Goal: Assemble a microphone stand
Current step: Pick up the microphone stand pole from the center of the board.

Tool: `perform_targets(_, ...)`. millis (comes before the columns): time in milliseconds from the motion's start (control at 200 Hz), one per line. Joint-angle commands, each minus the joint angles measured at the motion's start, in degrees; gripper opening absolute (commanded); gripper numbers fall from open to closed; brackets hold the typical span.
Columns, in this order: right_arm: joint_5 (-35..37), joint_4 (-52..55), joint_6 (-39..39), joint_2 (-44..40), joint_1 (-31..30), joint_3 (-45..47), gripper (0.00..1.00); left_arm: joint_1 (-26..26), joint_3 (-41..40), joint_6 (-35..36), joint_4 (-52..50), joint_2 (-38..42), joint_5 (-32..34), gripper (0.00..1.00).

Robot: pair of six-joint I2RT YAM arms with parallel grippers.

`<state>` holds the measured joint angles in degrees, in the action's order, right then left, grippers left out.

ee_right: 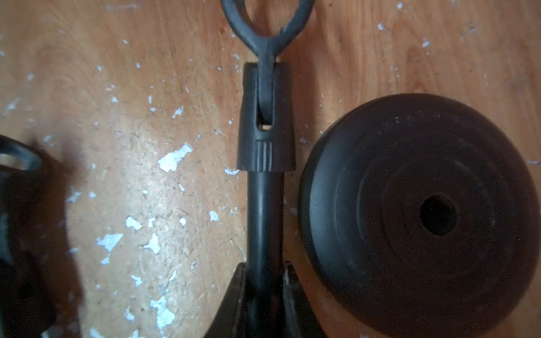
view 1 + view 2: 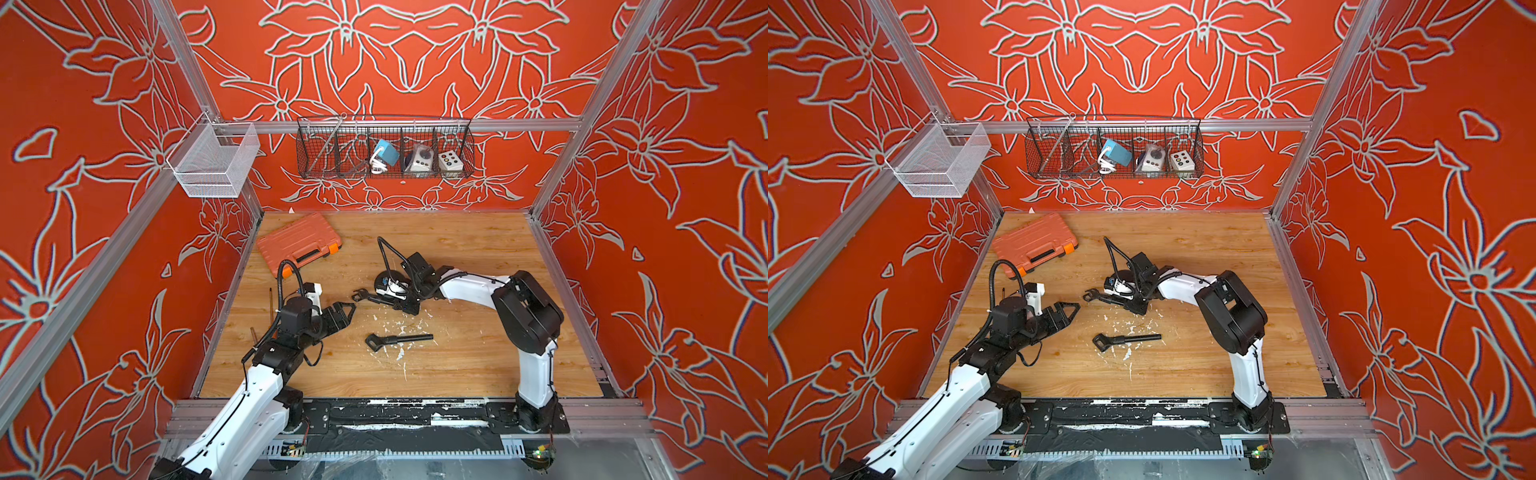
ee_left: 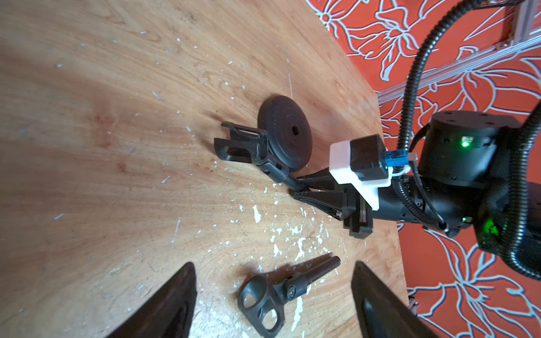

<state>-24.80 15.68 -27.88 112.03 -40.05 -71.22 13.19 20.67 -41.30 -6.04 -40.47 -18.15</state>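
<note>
Round base (image 1: 380, 234) just behind clip rod (image 1: 265, 175), spare rod (image 2: 399, 340) in front, case (image 2: 297, 243) back left

Clip holder (image 1: 265, 140) ring cut by picture edge, blurred dark shape (image 1: 17, 234) unidentifiable, round base (image 2: 380, 277) part-hidden under right arm (image 2: 469, 287)

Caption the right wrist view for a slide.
Right pincer shut on the clip-holder rod beside the round base, flecked wooden table beneath.

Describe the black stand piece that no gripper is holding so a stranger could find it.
Start at the wooden tabletop and look at its middle, among the white flecks. The loose rod lies flat there, nearer the robot than the round base. Unlike the other clip-ended rod in the right gripper, nothing touches it.
</note>
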Motion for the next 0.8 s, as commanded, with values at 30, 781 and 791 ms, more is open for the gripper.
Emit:
perform_targets(30, -11.6, -10.9, 12.5, -7.9, 4.5, 3.7, 0.02, 0.3, 0.5, 1.0, 10.8, -0.5, -3.5, 0.81)
perform_targets(781, -21.4, -46.4, 61.5, -36.1, 15.2, 24.2, 0.03, 16.6, 13.9, 13.5, 35.5, -21.9, -17.0, 0.66)
perform_targets(791, -21.5, -46.6, 61.7, -36.4, 15.2, 24.2, 0.03, 16.6, 14.2, 13.3, 35.5, -22.1, -17.0, 0.66)
